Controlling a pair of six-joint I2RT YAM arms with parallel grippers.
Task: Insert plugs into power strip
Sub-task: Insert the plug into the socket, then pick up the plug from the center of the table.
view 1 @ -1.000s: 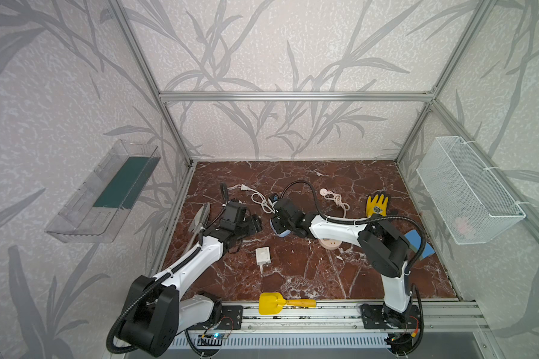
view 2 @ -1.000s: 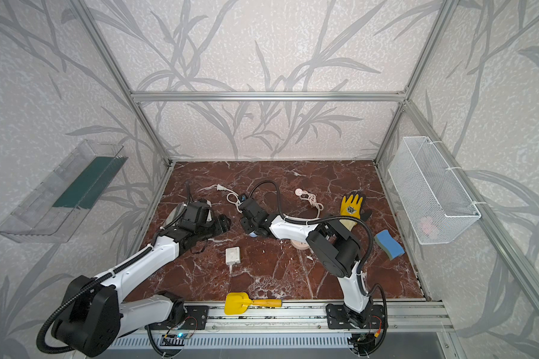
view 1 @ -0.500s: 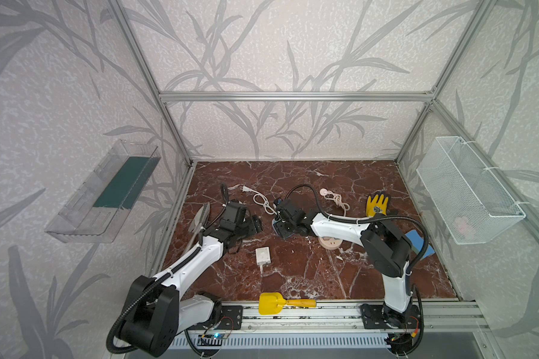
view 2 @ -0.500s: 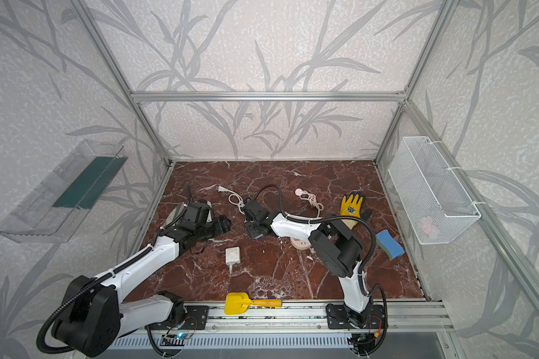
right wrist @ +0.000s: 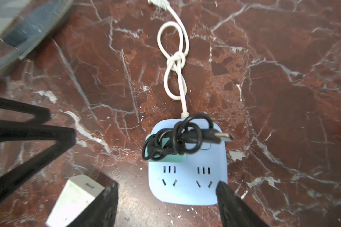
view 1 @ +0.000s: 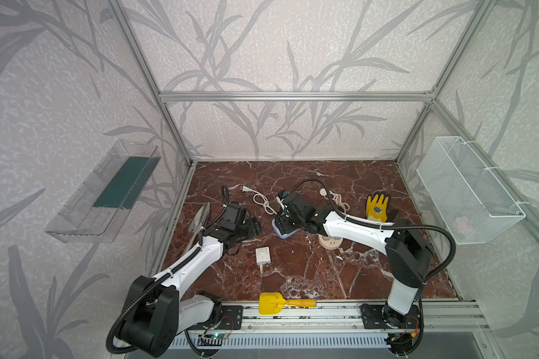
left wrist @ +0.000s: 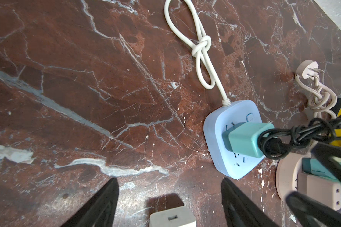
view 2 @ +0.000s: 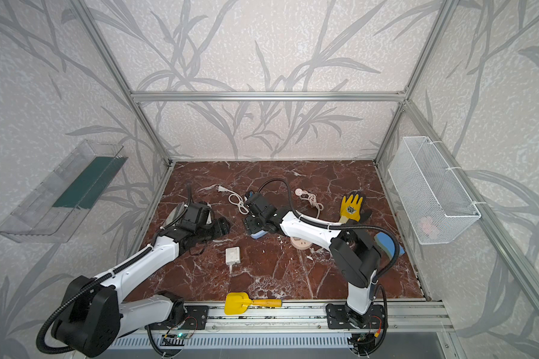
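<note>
teal plug [left wrist: 244, 141], pale blue power strip [left wrist: 213, 137], white-veined red-brown marble floor [left wrist: 87, 78], yellow shovel [view 1: 269, 304]

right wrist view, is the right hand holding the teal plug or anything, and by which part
Nothing is held. The right hand stands open over the blue power strip; the teal plug sits in a socket, clear of both fingers.

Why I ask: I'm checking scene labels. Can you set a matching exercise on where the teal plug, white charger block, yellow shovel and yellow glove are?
1 teal plug
2 white charger block
3 yellow shovel
4 yellow glove

A lying loose, middle of the table
B at the front rail
C in the blue power strip
D table's right side

Pairs: 1-C, 2-A, 3-B, 4-D
</note>
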